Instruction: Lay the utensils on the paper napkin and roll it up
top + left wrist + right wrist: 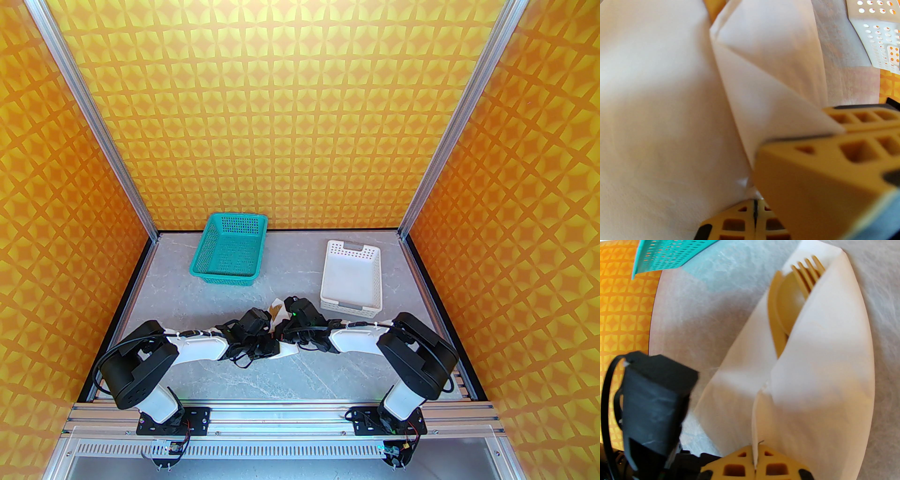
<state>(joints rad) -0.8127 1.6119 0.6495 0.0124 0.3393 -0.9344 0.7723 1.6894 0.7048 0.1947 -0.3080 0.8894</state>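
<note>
On the tabletop (281, 375), napkin (822, 369) looks light, floppy, tearable.
Right end effector (755, 448) pinches its fold over fork (808, 275) and spoon (785, 303); left end effector (754, 204) closed; we'd hold edges gently.

No text, label, brand, number or sign can be read on anything in these views.
</note>
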